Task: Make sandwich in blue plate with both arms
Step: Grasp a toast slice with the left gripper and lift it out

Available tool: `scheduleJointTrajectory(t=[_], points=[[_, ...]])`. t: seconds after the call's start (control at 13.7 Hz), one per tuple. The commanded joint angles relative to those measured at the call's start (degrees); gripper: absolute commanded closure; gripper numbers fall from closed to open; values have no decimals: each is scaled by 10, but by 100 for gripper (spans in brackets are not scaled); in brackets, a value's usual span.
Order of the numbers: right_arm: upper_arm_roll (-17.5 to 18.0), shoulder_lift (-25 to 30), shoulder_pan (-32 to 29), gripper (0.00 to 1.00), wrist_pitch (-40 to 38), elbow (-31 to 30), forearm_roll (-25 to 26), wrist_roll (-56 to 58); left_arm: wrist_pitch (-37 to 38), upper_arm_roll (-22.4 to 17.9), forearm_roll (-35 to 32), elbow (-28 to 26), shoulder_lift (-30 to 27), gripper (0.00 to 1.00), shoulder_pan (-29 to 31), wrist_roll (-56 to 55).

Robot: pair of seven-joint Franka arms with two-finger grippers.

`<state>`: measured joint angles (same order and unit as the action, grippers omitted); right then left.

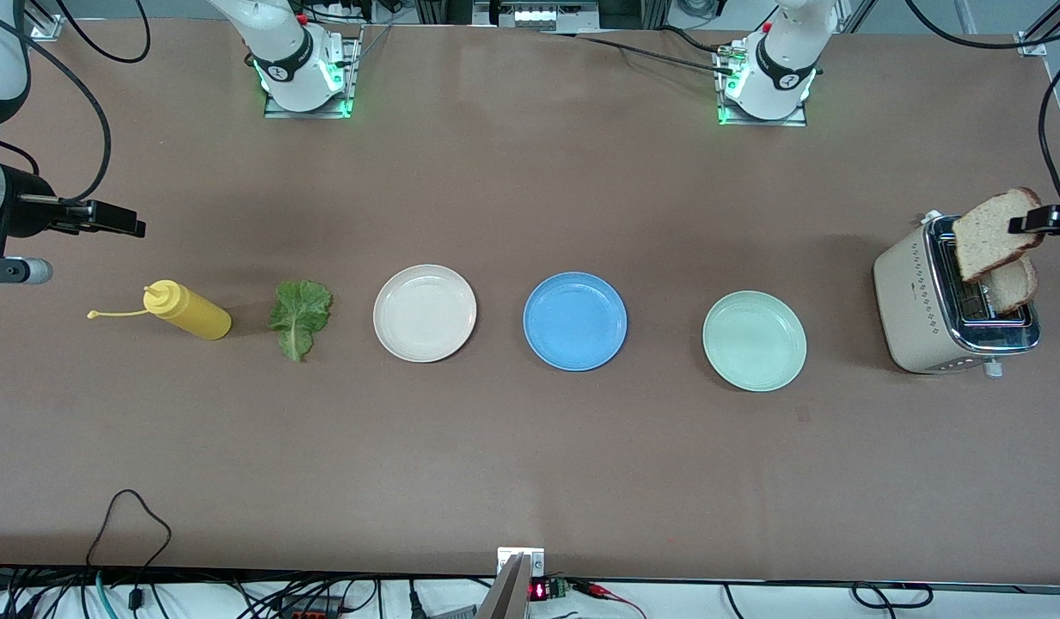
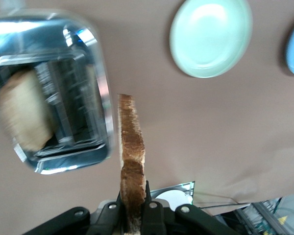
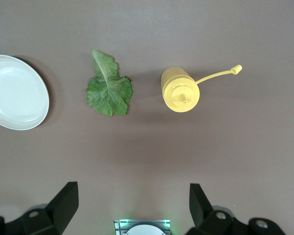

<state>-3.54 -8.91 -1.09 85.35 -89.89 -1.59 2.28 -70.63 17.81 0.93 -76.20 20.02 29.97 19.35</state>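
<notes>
Bread lifted over the toaster (image 1: pixel 955 301), my left gripper (image 2: pixel 133 208) pinching one slice (image 2: pixel 131 161).

Only my left wrist view shows that slice edge-on; the second slice (image 1: pixel 1013 284) sits in a toaster slot. The blue plate (image 1: pixel 575 321) lies bare between white plate (image 1: pixel 425 312) and green plate (image 1: pixel 754 340). My right gripper (image 3: pixel 132 200) waits spread wide over table near lettuce (image 3: pixel 108 88) and mustard bottle (image 3: pixel 180 89).

blue plate (image 1: pixel 575 321), green lettuce (image 1: pixel 299 316), yellow bottle (image 1: pixel 188 310), beige toaster (image 1: pixel 916 301)
</notes>
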Motion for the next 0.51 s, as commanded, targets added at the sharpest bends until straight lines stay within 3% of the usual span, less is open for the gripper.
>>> scheduleJointTrajectory(t=[0.0,0.22,0.44], points=[[1,1,-2,0,-6,2,-5,-2,5,100,11,-8,16,99,1,-74],[1,1,-3,0,-5,5,-5,1,-62,191,30,-55,27,99,-24,-213],[-2,-5,-7,0,-4,7,-5,7,-163,203,83,-92,67,99,-82,-277]])
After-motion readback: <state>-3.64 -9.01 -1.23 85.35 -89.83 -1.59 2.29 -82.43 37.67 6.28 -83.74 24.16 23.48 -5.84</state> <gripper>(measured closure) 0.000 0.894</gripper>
